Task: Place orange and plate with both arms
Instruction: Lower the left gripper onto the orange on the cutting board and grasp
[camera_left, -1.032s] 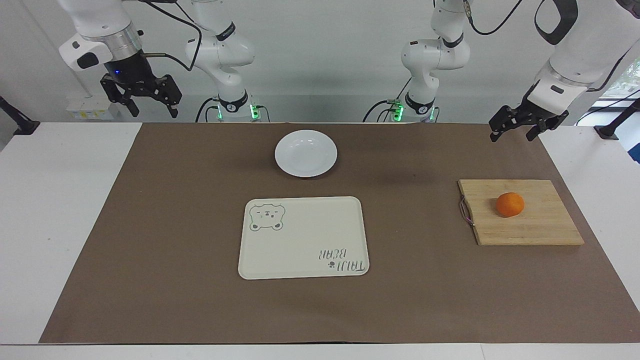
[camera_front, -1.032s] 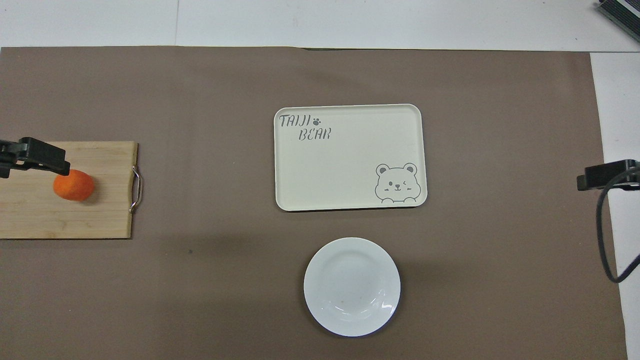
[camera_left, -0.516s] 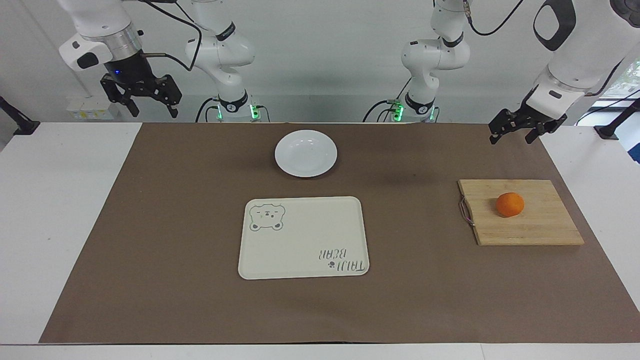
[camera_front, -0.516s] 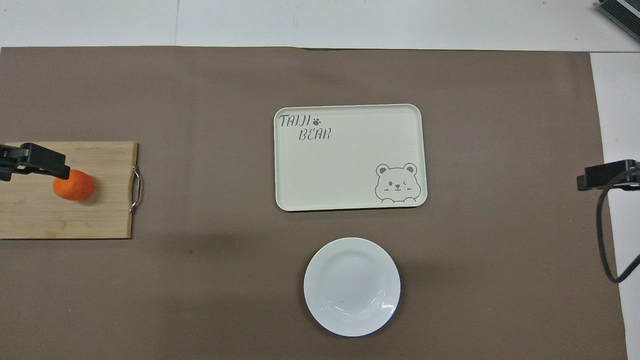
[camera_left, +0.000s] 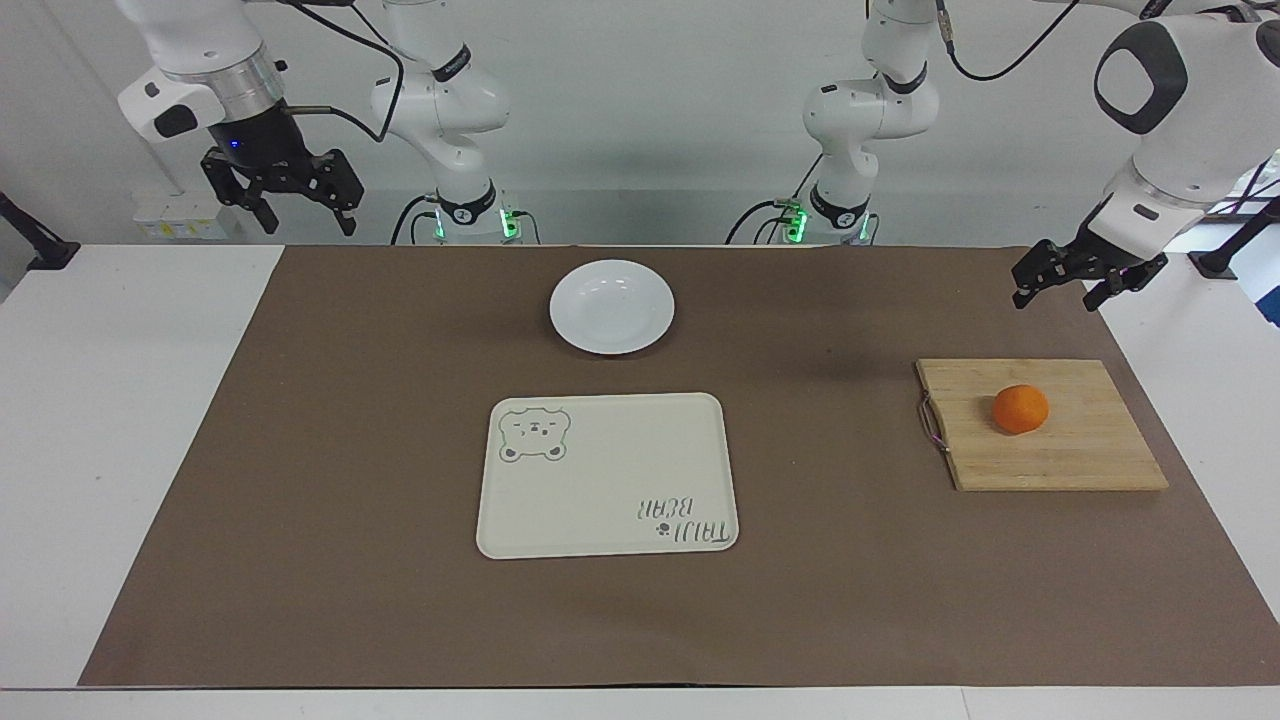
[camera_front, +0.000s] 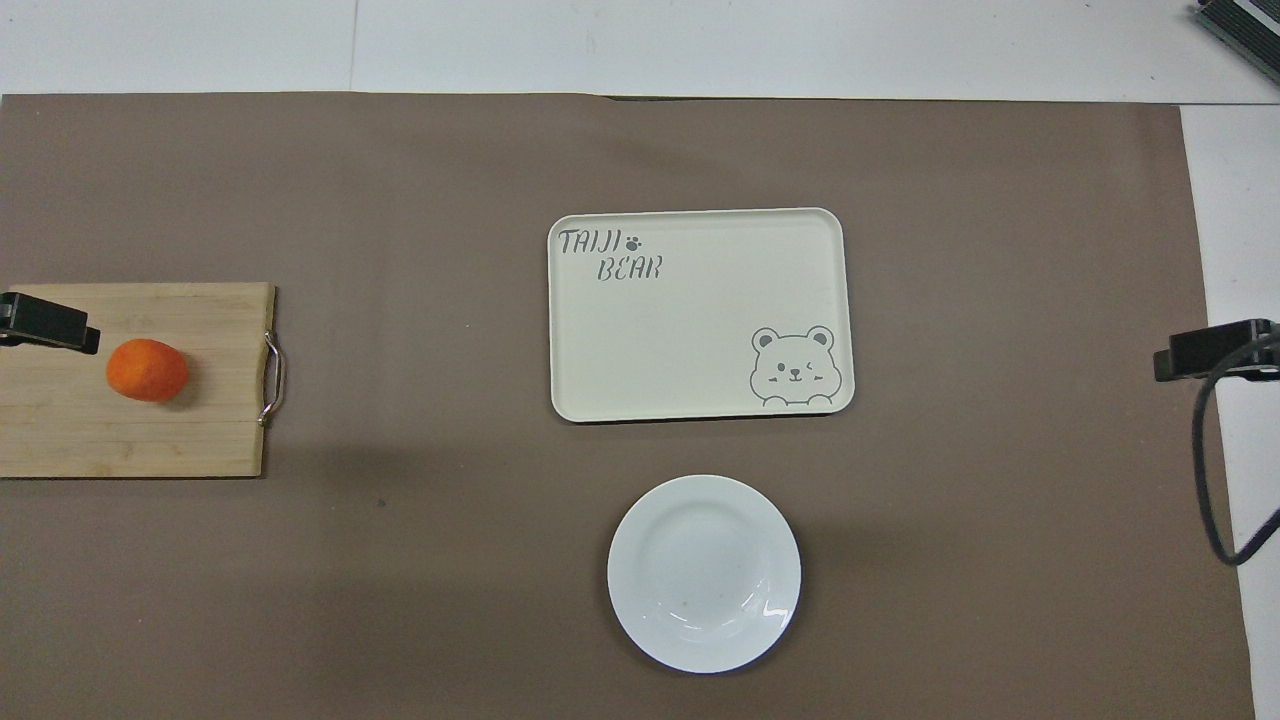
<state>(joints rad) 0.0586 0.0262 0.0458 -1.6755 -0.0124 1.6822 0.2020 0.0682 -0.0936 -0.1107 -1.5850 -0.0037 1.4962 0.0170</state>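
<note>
The orange (camera_left: 1020, 409) lies on the wooden board (camera_left: 1085, 455) at the left arm's end of the table; it also shows in the overhead view (camera_front: 147, 369). The white plate (camera_left: 611, 306) sits empty on the brown mat, nearer to the robots than the tray; it also shows in the overhead view (camera_front: 703, 572). My left gripper (camera_left: 1056, 296) is open and empty, up in the air over the mat's edge beside the board, apart from the orange. My right gripper (camera_left: 308, 222) is open and empty, waiting high at the right arm's end.
A cream tray with a bear drawing (camera_left: 607, 474) lies empty in the middle of the mat. The board (camera_front: 200, 430) has a metal handle on the side toward the tray. A brown mat (camera_left: 300, 450) covers most of the white table.
My left gripper has moved outward toward the left arm's end of the table and slightly down, no longer overlapping the orange in the overhead view. The right arm has not moved.
</note>
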